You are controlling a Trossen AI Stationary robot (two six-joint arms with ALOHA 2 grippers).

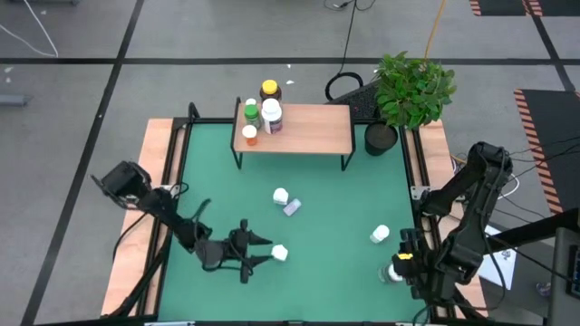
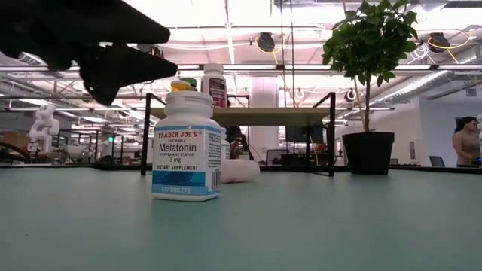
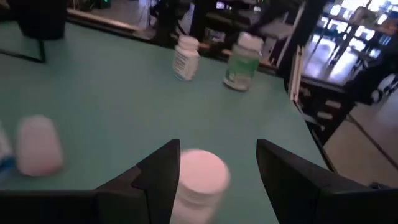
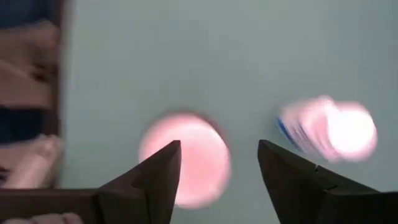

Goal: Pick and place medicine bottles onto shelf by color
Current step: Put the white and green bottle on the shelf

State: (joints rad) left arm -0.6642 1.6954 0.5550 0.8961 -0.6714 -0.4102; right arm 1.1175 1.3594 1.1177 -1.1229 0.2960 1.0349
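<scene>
My left gripper (image 1: 264,251) is open, low over the green mat at the near left. An upright white bottle (image 1: 279,254) stands just past its fingertips; in the left wrist view its cap (image 3: 200,179) shows between my fingers, and I see no touch. My right gripper (image 1: 405,268) is open, pointing down over another white-capped bottle (image 4: 185,155) at the near right. A third white bottle (image 1: 379,234) lies nearby. A white bottle (image 1: 280,196) and a lilac one (image 1: 292,208) sit mid-mat. The shelf (image 1: 313,131) carries green (image 1: 251,113), orange (image 1: 249,136) and white (image 1: 271,116) bottles; a yellow-lidded bottle (image 1: 269,90) is at its far edge.
A potted plant (image 1: 412,89) in a black pot (image 1: 381,138) stands right of the shelf. Wooden boards (image 1: 154,181) line the mat's left and right sides. In the low view the Melatonin bottle (image 2: 187,147) stands close in front. A person (image 2: 467,143) is far off in the room.
</scene>
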